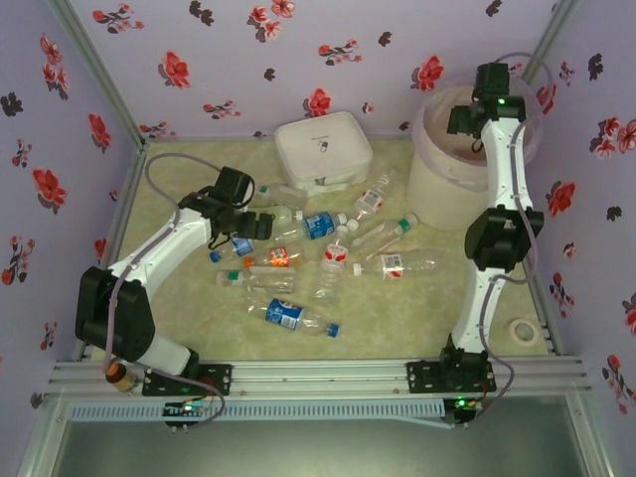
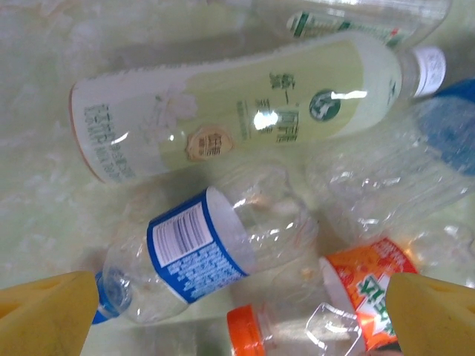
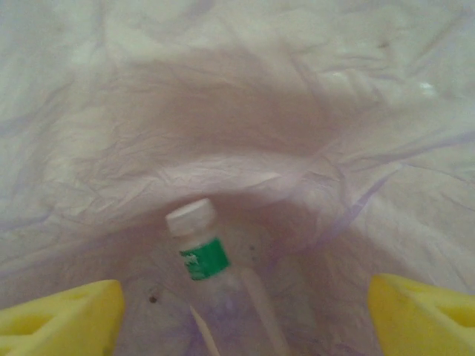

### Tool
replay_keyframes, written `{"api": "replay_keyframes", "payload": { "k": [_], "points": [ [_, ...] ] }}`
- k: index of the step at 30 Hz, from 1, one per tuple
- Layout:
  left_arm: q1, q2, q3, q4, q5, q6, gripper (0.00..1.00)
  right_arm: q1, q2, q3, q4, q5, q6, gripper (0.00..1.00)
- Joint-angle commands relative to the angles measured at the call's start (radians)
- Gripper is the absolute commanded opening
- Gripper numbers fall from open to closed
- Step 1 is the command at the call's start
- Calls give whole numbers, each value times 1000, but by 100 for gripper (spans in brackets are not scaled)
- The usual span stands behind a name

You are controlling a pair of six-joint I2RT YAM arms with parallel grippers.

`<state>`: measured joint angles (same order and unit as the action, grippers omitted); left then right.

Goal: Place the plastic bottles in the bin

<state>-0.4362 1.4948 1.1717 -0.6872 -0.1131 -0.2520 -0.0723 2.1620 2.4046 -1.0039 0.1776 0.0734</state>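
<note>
The bin (image 1: 437, 189) stands at the 2 o'clock corner of the table (image 1: 397, 328), its pinkish liner folded over the rim. The right tool (image 1: 475, 127) hangs over the bin's mouth. In the right wrist view its yellow fingers (image 3: 63, 319) stand wide apart at the lower corners, gripping nothing. Below them, on the crumpled liner (image 3: 223, 111) inside the bin, lies a clear green-banded bottle (image 3: 199, 252), its white cap pointing toward 11 o'clock.

The other plastic bottles (image 1: 328, 253) lie on their sides across the middle of the table, several touching. The left tool (image 1: 237, 227) is low over the 9 o'clock end of that cluster. In the left wrist view its fingers (image 2: 44, 315) are spread wide and closed on nothing. Between them lie a crushed blue-labelled bottle (image 2: 197, 252) and, at its 4 o'clock, an orange-labelled bottle (image 2: 364, 285) with an orange cap (image 2: 249, 330). Whether the fingers touch either bottle I cannot tell. At 12 o'clock from these lies a larger pale green bottle (image 2: 237, 104), its neck pointing to 3 o'clock.

A flat white box (image 1: 323, 149) sits at 12 o'clock on the table, apart from the bin. A lone blue bottle (image 1: 288, 315) lies at 6 o'clock of the cluster, and a roll of tape (image 1: 524, 331) rests at the table's 4 o'clock edge
</note>
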Motion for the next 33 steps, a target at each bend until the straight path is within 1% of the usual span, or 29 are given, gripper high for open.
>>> {"api": "replay_keyframes", "payload": {
  "k": [1, 2, 4, 6, 10, 13, 15, 19, 24, 27, 33],
  "points": [
    [14, -33, 0, -121, -20, 80, 100, -5, -79, 38, -35, -12, 3, 97],
    [19, -36, -2, -145, -19, 87, 100, -5, -90, 43, -43, -14, 5, 99],
    [38, -40, -18, -187, -10, 90, 100, -6, -121, 44, -57, -15, 11, 100],
    [64, -47, -53, -189, 4, 87, 100, -6, -153, 38, -69, -25, 22, 100],
    [119, -46, -144, -109, 11, 80, 93, -5, -235, -25, -42, -90, 58, 100],
    [135, -15, -163, -63, 11, 109, 89, -5, -304, -86, -4, -143, 87, 100],
    [134, 0, -169, -34, 11, 140, 89, -4, -348, -126, 19, -164, 101, 100],
    [136, 36, -182, 33, 8, 174, 93, -4, -432, -222, 58, -178, 112, 100],
    [140, 125, -165, 66, 7, 184, 92, -4, -492, -311, 72, -176, 113, 100],
    [140, 163, -164, 85, 10, 186, 88, -5, -515, -343, 83, -196, 121, 100],
    [139, 189, -185, 129, 37, 168, 75, -3, -536, -366, 121, -307, 170, 99]
  ]
}}
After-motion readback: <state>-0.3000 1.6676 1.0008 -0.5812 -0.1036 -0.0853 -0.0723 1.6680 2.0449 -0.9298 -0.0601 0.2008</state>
